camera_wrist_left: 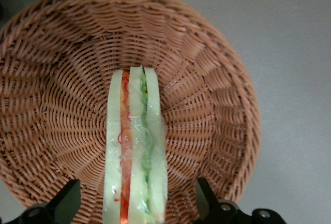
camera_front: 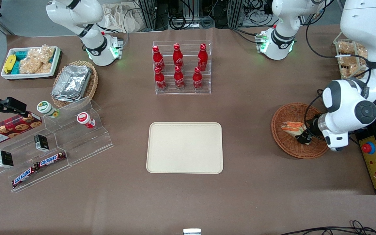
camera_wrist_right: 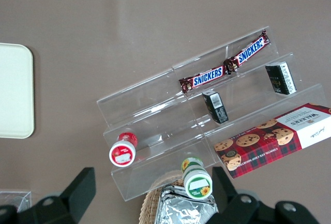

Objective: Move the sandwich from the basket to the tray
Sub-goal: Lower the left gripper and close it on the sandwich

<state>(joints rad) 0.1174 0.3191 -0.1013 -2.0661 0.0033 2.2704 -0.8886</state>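
Note:
The sandwich (camera_front: 292,126) is a wrapped wedge of pale bread with orange and green filling, lying in the round reddish-brown wicker basket (camera_front: 286,147) toward the working arm's end of the table. My left gripper (camera_front: 304,137) is above the basket, open, with one finger on each side of the sandwich and a gap on both sides. In the left wrist view the sandwich (camera_wrist_left: 135,146) stands edge-up between the black fingertips (camera_wrist_left: 204,198) of the gripper (camera_wrist_left: 137,195), on the basket floor (camera_wrist_left: 62,79). The cream tray (camera_front: 184,147) lies bare at the table's middle.
A clear rack of red bottles (camera_front: 181,67) stands farther from the front camera than the tray. A stepped acrylic stand (camera_front: 57,140) with snacks, a tan basket of foil trays (camera_front: 73,83) and a white snack bin (camera_front: 29,62) lie toward the parked arm's end. A control box (camera_front: 374,160) sits beside the basket.

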